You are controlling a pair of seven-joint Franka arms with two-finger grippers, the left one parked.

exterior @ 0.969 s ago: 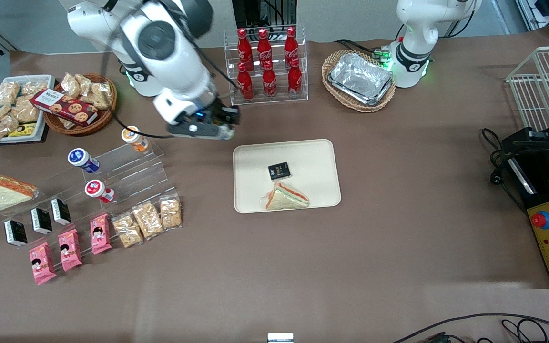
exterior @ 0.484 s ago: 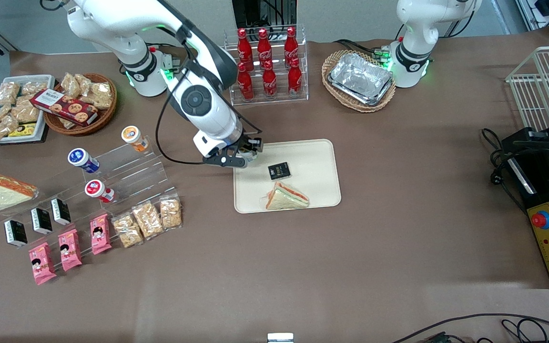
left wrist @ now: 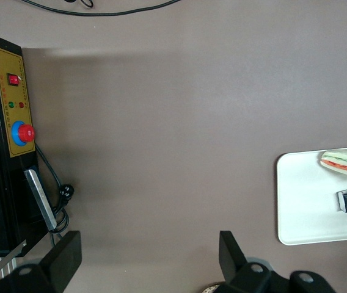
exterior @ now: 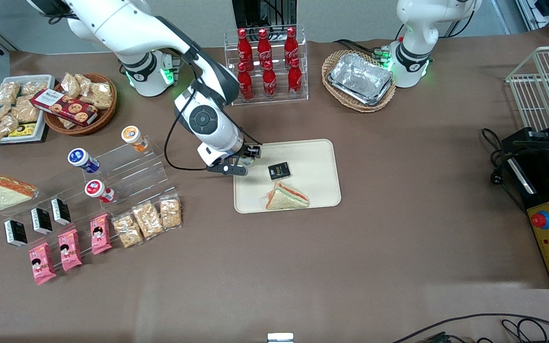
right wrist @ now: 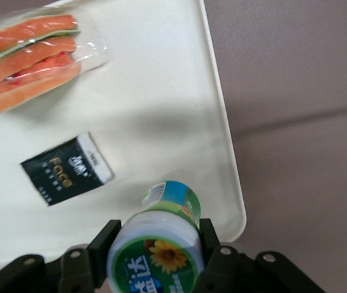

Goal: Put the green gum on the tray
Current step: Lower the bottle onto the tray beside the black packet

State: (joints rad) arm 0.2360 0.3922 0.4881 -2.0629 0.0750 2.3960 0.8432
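Right arm's gripper (exterior: 245, 159) poised low over the cream tray (exterior: 320, 157), at the corner nearest the working arm's base, about ten o'clock from the tray's middle. Clamped between the fingers (right wrist: 109, 239), seen from the wrist: the green gum (right wrist: 159, 240), cap toward the camera, bottom end down toward the tray's surface. Hidden in the front view beneath the wrist, so whether the bottle already touches the tray cannot be told. Probably held upright for a standing release rather than a roll.

Already on the tray: a small black packet (exterior: 279, 170) near the middle and a wrapped sandwich (exterior: 286, 196) at roughly six o'clock of it, nearer the front camera. Chosen drop spot apparently the bare corner, apart from both. Little margin there: tray rim (right wrist: 230, 159) close beside the bottle, so a tilted release could tip it over the edge onto the brown table (exterior: 398, 247).

Orange-capped bottle (exterior: 133, 137) and blue-capped bottle (exterior: 82, 159) left on the clear stepped stand toward the working arm's end.

Judged stage: transport done, lowering and release remaining.
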